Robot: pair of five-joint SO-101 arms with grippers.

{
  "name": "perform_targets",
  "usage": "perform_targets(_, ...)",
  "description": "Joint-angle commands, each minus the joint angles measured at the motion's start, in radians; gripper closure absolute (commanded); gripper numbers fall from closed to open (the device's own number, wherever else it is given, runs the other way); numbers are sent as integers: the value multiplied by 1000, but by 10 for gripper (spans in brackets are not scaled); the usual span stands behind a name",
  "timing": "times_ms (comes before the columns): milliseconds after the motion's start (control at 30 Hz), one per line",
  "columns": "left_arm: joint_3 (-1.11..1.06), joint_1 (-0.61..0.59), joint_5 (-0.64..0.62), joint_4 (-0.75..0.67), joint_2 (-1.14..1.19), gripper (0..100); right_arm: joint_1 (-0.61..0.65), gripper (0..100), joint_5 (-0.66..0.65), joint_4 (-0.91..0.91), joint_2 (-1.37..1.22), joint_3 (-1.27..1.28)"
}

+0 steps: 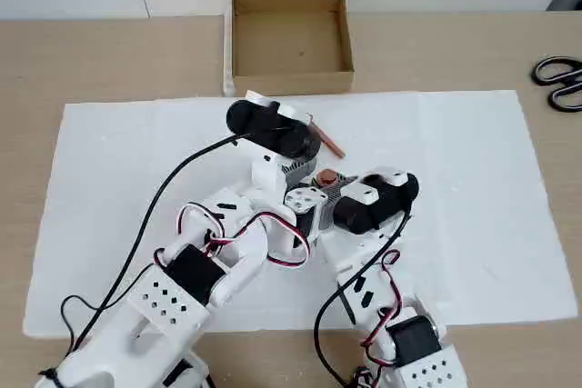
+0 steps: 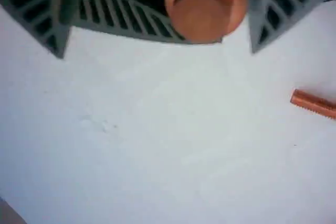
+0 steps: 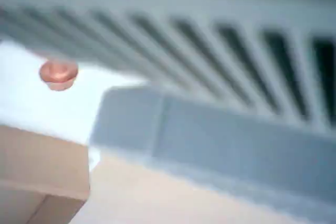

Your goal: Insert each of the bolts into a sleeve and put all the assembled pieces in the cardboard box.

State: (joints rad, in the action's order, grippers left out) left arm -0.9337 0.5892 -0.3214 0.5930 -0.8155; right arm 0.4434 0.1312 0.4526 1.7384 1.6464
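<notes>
i see the left gripper [image 2: 156, 50] spread wide, the copper bolt [image 2: 205, 3] between its fingers [image 2: 278, 9], near the cardboard box [image 1: 291, 84].

The bolt [image 2: 314, 103] is copper-toned threaded metal, the sheet [image 1: 473, 188] matt white foam, the box [image 1: 291, 82] plain cardboard.

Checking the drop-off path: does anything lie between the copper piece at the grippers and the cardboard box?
Yes. In the high view, one arm's black wrist motor and a loose threaded bolt beside it sit on the line between the copper piece and the cardboard box.
</notes>
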Motion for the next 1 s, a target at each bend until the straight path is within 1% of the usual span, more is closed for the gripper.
perform_targets(0, 51, -66, -9, 2, -32, 775, -5, 994, 6, -12, 25, -11)
perform_targets(133, 56, -144, -9, 26, -32, 775, -7, 994, 6, -12, 25, -11)
perform_targets(300, 124, -209, -9, 143, -32, 774, -10, 994, 6, -12, 28, -2)
perform_targets(433, 180, -305, -8, 232, -32, 773, -12, 995, 5, -10, 24, -5)
perform_targets(500, 220, -356, -6, 308, -32, 773, -28, 995, 3, 10, 24, -18)
perform_targets(633, 275, -440, -6, 506, -31, 773, -117, 995, -23, 145, 22, -110)
perform_targets(733, 283, -497, -5, 615, -31, 773, -170, 995, -69, 188, 21, -195)
perform_targets(833, 283, -572, -5, 655, -31, 773, -196, 995, -117, 189, -16, -284)
perform_targets(967, 283, -664, -5, 664, -31, 773, -226, 995, -153, 183, -225, -468)
